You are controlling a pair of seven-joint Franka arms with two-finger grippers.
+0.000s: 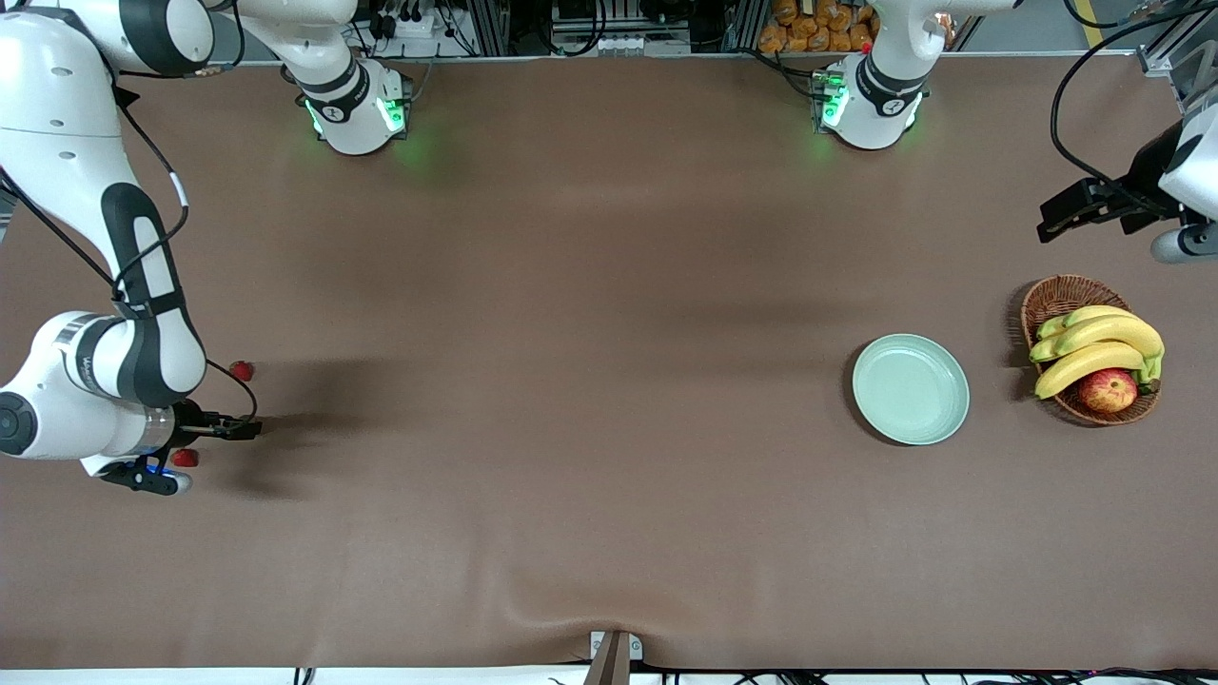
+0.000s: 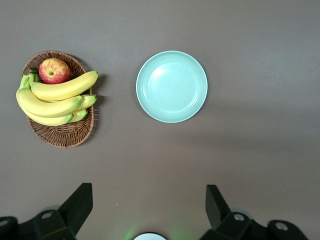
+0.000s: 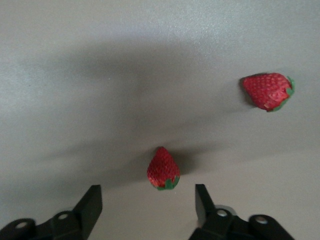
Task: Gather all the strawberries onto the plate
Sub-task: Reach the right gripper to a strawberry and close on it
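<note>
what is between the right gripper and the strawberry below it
Nothing visible. The right gripper hangs with open jaws over the small red strawberry on the brown table; a second strawberry lies apart, clear of the jaws.

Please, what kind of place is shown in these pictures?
Probably a robotics lab, not a home: two arms are bolted along a table under a brown cover, with cables and metal framing at its edge. The basket of fruit and the plate look like test items.

Even overhead light, soft shadows on the table (image 1: 571, 381); right wrist view hazy.
</note>
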